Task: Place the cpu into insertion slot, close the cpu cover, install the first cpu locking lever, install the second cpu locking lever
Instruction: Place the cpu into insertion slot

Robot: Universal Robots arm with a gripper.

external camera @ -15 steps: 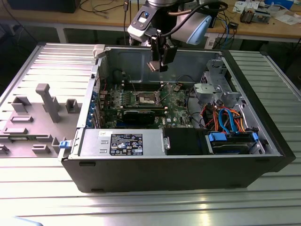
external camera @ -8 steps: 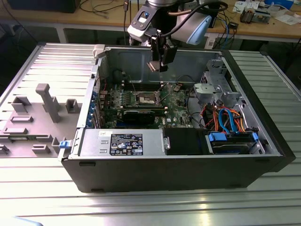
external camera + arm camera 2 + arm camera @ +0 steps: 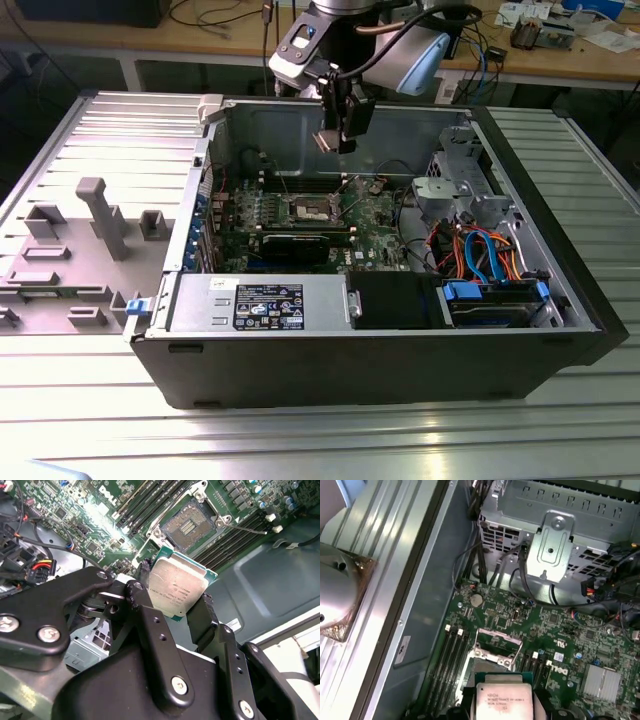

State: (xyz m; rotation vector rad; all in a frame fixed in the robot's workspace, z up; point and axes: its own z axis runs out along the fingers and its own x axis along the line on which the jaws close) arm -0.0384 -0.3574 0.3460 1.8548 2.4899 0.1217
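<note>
Gripping the cpu, claw poised above the uncovered insertion slot

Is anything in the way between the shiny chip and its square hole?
Nothing visible is. The claw holds the small silvery square chip, and the dark-rimmed square socket in the green board sits uncovered.

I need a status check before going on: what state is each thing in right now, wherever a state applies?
gripper: shut on the cpu, up above the board.
cpu: held by its edges, metal face showing, not seated.
insertion slot: empty, contacts exposed.
cpu cover: appears swung up, not closed.
computer case: side open, interior exposed.
</note>
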